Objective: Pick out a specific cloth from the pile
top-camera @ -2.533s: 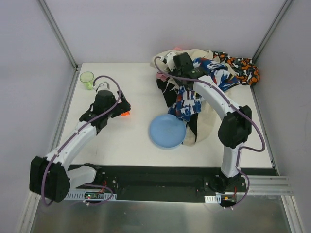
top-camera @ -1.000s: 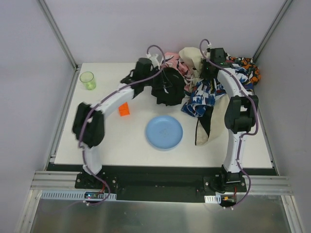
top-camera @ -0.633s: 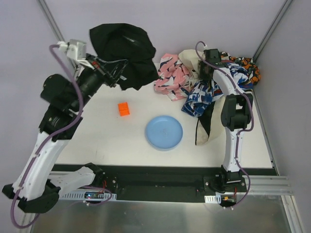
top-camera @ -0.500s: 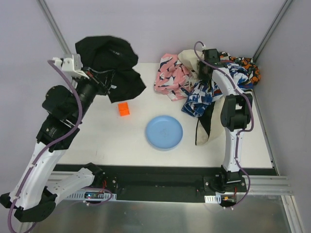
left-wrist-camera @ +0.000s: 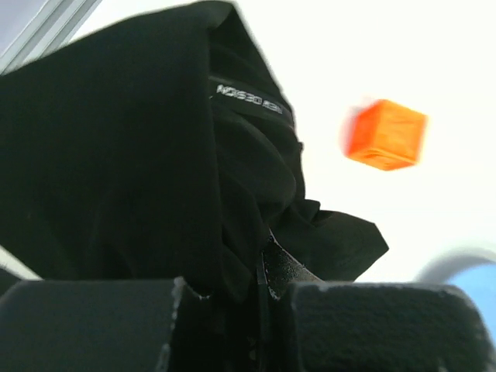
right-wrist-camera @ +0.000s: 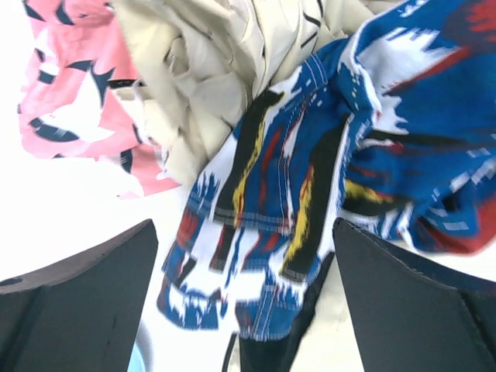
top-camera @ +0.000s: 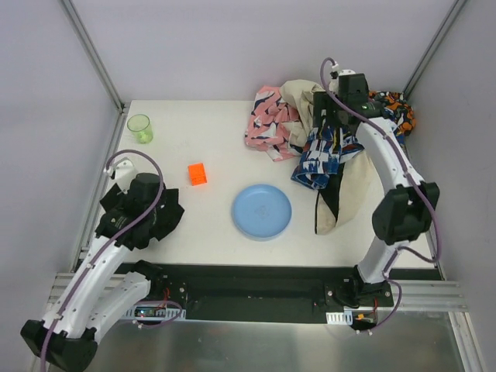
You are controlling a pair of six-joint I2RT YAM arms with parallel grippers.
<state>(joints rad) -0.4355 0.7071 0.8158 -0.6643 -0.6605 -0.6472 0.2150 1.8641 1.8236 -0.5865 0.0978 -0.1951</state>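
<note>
Pink-and-white cloth (top-camera: 267, 128) lies flat on the counter (top-camera: 201, 132) at about 12 o'clock. It sits on the 9 o'clock edge of the pile (top-camera: 364, 167), its right edge under the beige cloth (top-camera: 306, 97), and nothing else lies on top of it. The right wrist view shows the same cloth (right-wrist-camera: 70, 101) at 10 o'clock, beside the crumpled beige (right-wrist-camera: 209, 70).

The blue-white-red-yellow cloth (top-camera: 322, 159) drapes down the pile's front toward 6 o'clock. The orange-and-black spotted cloth (top-camera: 397, 108) is at the pile's 2 o'clock corner. The blue plate (top-camera: 262, 211) lies at 6 o'clock of the pink cloth, apart from it. The orange cube (top-camera: 197, 173) is at 10 o'clock of the plate. The green cup (top-camera: 139, 126) is upright at the counter's 10 o'clock corner.

The black cloth (top-camera: 159, 221) is bunched at the counter's 8 o'clock edge, well apart from the pile. The left arm is folded low there, wrist over it. The left fingers (left-wrist-camera: 85, 322) are close together with the black fabric (left-wrist-camera: 116, 155) pinched between them.

The right arm reaches from its 5 o'clock base, elbow out toward 3 o'clock, wrist above the pile. The right fingers (right-wrist-camera: 77, 302) are spread wide and hold nothing. They hang over the blue patterned cloth (right-wrist-camera: 372, 155), and the pink cloth is off to their 10 o'clock.
</note>
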